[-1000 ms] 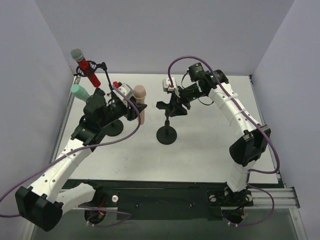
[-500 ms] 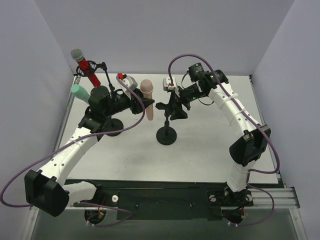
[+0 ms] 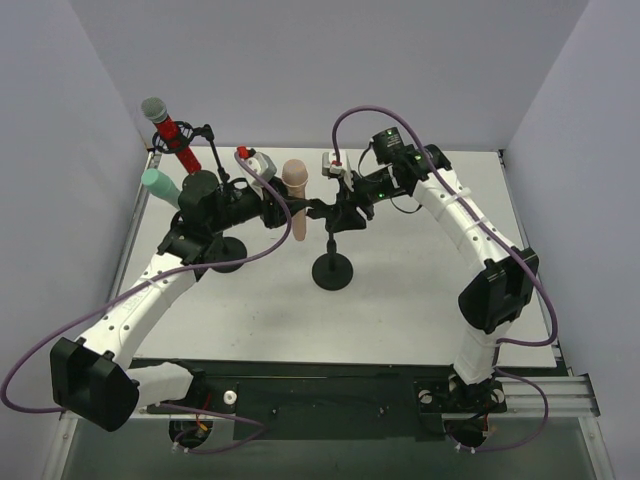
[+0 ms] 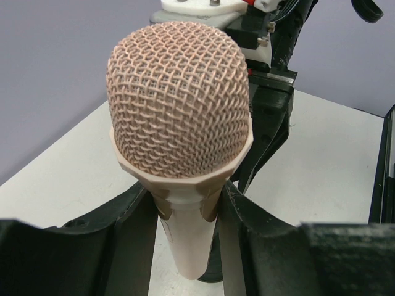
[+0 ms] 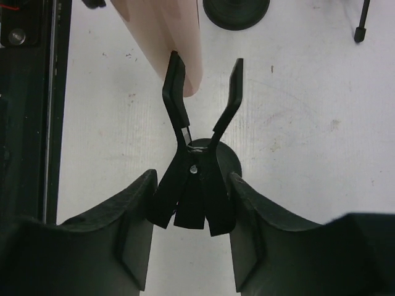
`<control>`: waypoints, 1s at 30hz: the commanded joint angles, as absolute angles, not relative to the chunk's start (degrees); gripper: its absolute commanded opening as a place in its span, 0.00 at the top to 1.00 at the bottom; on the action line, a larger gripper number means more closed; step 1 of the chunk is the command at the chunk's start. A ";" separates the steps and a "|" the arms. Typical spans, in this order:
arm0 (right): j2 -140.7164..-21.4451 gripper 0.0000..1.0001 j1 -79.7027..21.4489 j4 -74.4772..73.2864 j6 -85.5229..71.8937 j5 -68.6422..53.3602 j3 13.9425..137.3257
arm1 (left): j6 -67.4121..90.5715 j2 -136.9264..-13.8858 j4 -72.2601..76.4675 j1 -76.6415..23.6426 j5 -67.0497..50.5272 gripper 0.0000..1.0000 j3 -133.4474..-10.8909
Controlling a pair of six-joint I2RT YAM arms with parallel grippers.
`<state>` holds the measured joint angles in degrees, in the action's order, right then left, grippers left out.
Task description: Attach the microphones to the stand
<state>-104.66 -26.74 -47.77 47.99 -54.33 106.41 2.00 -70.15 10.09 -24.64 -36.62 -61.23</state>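
Observation:
My left gripper (image 3: 276,212) is shut on the peach-pink microphone (image 3: 294,196), held upright with its mesh head (image 4: 179,98) up and its body between my fingers (image 4: 139,240). My right gripper (image 3: 347,203) is shut on the handles of the black clip (image 5: 200,105) on top of the middle stand (image 3: 333,268). The clip's prongs are spread apart. The microphone's tail end (image 5: 170,43) hangs just at the left prong. The red microphone (image 3: 172,130) sits in a holder at the far left. The mint-green microphone (image 3: 160,185) stands just below it.
A second round stand base (image 3: 226,256) sits under my left arm and shows in the right wrist view (image 5: 236,12). A thin black tripod leg (image 5: 361,21) is at the top right of that view. Grey walls close the table on three sides.
My left gripper has carried the peach-pink microphone to the right, up to the middle stand's clip. My right gripper has shifted slightly left, still on the clip.

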 commanded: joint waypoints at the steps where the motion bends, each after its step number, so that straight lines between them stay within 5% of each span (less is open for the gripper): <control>1: -101.69 0.85 -27.07 -46.49 47.54 -55.19 105.12 | 0.26 -70.13 11.08 -24.43 -37.18 1.00 -65.12; 3: -101.08 1.00 -26.98 -46.76 48.94 -55.63 104.15 | -2.89 -70.31 9.76 -24.35 -37.00 1.00 -65.65; 17: -101.51 1.00 -27.07 -51.24 53.26 -58.45 105.12 | 3.42 -77.25 14.49 -24.17 -47.10 1.00 -69.96; 30: -101.78 1.00 -27.16 -51.24 51.77 -61.08 104.85 | 2.46 -82.18 16.43 -28.74 -44.65 1.00 -70.49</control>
<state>-103.24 -25.67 -49.47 52.53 -55.40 104.51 2.42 -80.47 12.91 -26.17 -43.77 -67.66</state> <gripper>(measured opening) 0.379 0.471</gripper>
